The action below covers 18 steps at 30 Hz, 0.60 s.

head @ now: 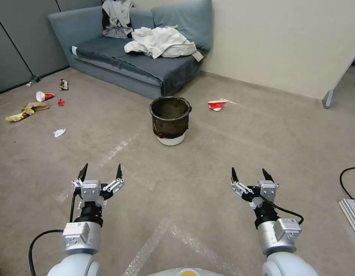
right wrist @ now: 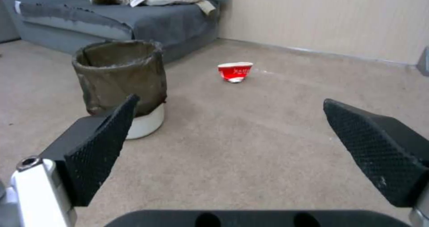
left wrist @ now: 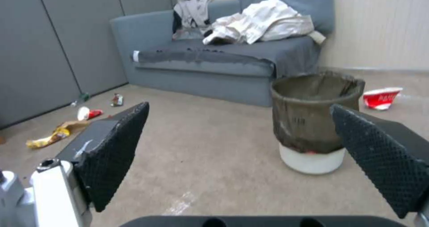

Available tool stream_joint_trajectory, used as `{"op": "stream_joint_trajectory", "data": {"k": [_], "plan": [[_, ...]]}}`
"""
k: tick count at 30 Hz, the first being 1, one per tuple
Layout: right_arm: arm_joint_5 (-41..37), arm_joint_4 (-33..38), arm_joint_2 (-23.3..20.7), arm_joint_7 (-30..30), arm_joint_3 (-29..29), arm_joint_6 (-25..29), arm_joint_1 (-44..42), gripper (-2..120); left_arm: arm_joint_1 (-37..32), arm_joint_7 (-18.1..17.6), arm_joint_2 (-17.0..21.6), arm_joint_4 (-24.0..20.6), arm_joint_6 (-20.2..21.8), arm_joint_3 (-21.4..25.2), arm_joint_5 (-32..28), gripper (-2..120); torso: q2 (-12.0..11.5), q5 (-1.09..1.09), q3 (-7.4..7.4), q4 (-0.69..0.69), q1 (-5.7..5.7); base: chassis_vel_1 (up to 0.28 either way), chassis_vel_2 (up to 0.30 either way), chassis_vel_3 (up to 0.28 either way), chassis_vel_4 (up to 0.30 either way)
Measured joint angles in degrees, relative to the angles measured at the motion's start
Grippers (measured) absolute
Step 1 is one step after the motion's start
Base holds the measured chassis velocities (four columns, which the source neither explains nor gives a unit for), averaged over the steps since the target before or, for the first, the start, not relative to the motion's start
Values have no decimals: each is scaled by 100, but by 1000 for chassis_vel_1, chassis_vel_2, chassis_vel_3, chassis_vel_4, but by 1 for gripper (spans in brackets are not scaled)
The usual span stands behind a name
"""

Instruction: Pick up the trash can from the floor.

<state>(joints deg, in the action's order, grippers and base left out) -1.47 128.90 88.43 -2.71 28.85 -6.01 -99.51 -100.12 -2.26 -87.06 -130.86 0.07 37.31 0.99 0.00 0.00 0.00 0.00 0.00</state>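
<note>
The trash can stands upright on the floor in front of the sofa, a white bin with a dark olive bag folded over its rim. It also appears in the left wrist view and the right wrist view. My left gripper is open, raised and to the near left of the can, well short of it. My right gripper is open too, to the near right, also apart from the can. Nothing sits between either pair of fingers.
A grey sofa with heaped white cloth stands behind the can. A crushed red-and-white cup lies right of the can. Litter is scattered at the left: a cup, wrappers, a paper wad. A cable lies far right.
</note>
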Motion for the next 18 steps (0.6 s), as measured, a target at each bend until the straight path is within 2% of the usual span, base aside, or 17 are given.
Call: {"op": "stream_joint_trajectory", "data": {"k": [6, 18], "plan": [[55, 20, 0, -14, 9, -15, 18, 100, 166, 7, 34, -27, 149, 12, -119, 100, 0, 0, 0, 0, 0, -61, 52, 69, -57], [69, 26, 25, -22, -9, -24, 37, 100, 186, 8, 67, -32, 180, 17, -155, 100, 0, 0, 0, 0, 0, -74, 76, 68, -76]]}}
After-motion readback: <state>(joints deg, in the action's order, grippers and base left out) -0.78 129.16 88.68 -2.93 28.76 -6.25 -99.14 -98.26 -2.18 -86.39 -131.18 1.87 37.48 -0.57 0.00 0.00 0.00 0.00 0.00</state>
